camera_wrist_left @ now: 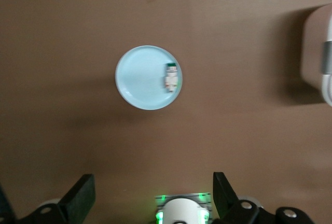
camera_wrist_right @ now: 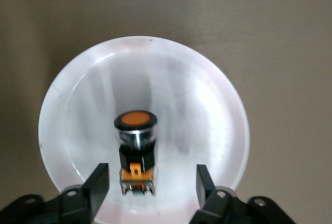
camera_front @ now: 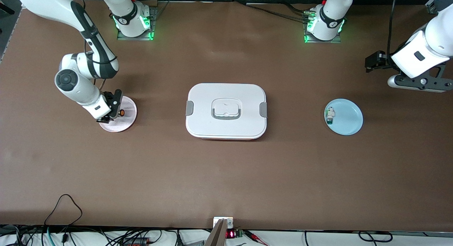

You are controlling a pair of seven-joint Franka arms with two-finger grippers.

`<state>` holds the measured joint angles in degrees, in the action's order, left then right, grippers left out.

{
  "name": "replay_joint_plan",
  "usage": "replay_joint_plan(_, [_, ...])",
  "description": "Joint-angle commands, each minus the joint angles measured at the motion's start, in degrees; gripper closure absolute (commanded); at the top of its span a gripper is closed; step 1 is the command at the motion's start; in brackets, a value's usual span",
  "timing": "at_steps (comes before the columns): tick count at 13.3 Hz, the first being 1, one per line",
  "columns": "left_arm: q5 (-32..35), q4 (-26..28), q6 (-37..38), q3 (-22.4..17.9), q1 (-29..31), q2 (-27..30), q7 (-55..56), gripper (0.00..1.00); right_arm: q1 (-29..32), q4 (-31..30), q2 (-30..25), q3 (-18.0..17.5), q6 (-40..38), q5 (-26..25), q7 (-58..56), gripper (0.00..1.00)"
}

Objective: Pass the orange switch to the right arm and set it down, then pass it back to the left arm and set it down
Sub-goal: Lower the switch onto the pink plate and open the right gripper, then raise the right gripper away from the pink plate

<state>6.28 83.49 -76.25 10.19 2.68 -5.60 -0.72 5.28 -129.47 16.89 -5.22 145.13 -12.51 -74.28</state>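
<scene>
Both arms [camera_front: 85, 72] are showing glossy white shells with black joint bands; green lights are glowing at their bases [camera_front: 322, 24], black cables are trailing nearby, and each black hand [camera_wrist_right: 150, 185] is carrying flat fingers.

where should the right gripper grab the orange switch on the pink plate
Grip the orange switch across its black mid-body, below the wider orange-capped head, coming straight down from above. It lies on its side on the pink plate, and the right gripper already hangs over it with open fingers on either side of the body. The flat body sides probably suit the pads better than the round head.
</scene>
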Motion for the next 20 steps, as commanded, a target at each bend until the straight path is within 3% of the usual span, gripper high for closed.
replay_joint_plan(1, [2.9,2.1,-1.3,-3.2,-0.7,1.4,-5.3,0.00,-0.2,7.2,-2.7,-1.0,-10.3,3.1,0.7,0.00])
replay_joint_plan(4, [-0.4,2.2,-4.6,-3.5,0.3,2.0,-5.4,0.00,-0.4,15.2,-3.3,-1.6,-15.2,13.8,1.2,0.00])
replay_joint_plan(6, [-7.3,3.2,-4.9,-6.2,1.2,2.3,-3.4,0.00,-0.5,18.0,-3.4,-1.7,-15.8,14.4,5.5,0.00])
replay_joint_plan(8, [-8.4,9.2,-13.6,-7.5,1.2,5.2,-4.8,0.00,-0.6,21.0,-4.1,-1.7,-19.2,14.3,18.0,0.00])
replay_joint_plan(10, [-8.4,12.0,-15.8,-7.6,1.1,7.4,-4.9,0.00,-1.5,25.1,-4.6,-1.7,-24.9,14.4,30.5,0.00])
replay_joint_plan(16, [-8.3,11.5,-16.1,-7.5,1.2,7.7,-6.2,0.00,-3.2,37.6,-5.6,-1.6,-46.3,14.3,67.7,0.00])
replay_joint_plan(20, [-8.4,10.0,-14.4,-7.5,0.7,7.4,-7.4,0.00,-6.1,42.6,-9.2,0.6,-58.4,13.8,72.0,0.00])
